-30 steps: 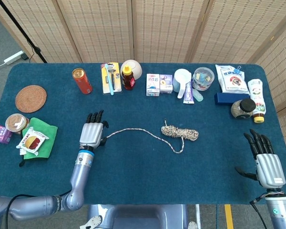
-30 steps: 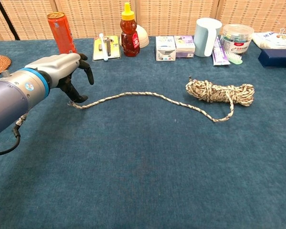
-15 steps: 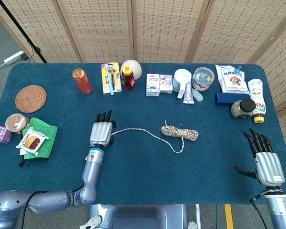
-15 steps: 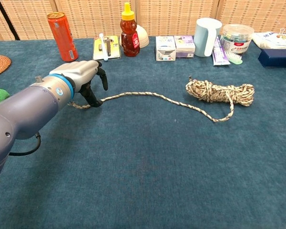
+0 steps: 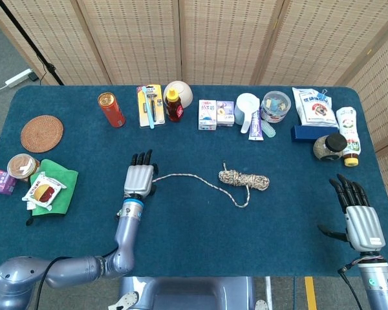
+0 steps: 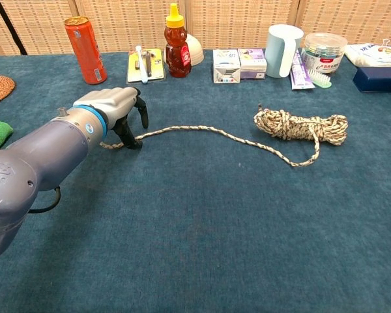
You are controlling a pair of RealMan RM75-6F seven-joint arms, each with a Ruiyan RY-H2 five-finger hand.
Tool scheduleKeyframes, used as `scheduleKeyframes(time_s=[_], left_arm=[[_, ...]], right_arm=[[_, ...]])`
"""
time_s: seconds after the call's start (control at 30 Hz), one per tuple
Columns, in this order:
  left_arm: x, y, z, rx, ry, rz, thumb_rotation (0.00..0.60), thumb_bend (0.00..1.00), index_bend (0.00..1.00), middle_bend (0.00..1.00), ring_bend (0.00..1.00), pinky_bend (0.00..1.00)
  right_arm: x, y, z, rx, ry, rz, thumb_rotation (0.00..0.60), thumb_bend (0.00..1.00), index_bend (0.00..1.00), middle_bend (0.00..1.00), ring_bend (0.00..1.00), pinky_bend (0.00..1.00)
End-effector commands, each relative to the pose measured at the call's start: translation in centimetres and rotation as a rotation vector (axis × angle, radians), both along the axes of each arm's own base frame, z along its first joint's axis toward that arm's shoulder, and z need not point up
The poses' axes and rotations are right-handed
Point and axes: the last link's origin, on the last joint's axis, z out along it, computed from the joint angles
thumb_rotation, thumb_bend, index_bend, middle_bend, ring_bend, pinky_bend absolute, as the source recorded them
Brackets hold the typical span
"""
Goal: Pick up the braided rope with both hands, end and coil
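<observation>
No wording on any package can be made out at this size; the white pouch (image 5: 313, 106) at the far right of the table (image 5: 194, 226) carries a line of dark characters, too small to read; the two small boxes (image 6: 238, 64) beside the white jug show coloured print, illegible; the red can (image 6: 82, 40), the razor card (image 5: 149, 106) and the toothpaste tube (image 6: 297, 70) bear markings that stay blurred.

the left hand (image 6: 114, 107) hides the braided rope (image 6: 293, 127) end beneath it.
</observation>
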Motion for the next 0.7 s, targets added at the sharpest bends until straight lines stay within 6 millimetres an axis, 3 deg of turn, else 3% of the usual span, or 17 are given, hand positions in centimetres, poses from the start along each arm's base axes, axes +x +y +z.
scheduleKeyframes(time_s=[0.03,0.7], left_arm=[[-0.04,0.04,-0.14,-0.006,0.004,0.003,0.600,0.31,0.43,0.00,0.00,0.00],[0.19,-0.04,-0.35,-0.004,0.015,0.010,0.600,0.34,0.48,0.00,0.00,0.00]], right_arm=[[-0.01,-0.02,-0.03,0.001,0.001,-0.001,0.600,0.00,0.00,0.00,0.00,0.00],[-0.24,-0.15,0.19,-0.005,-0.003,-0.009,0.600,0.00,0.00,0.00,0.00,0.00]])
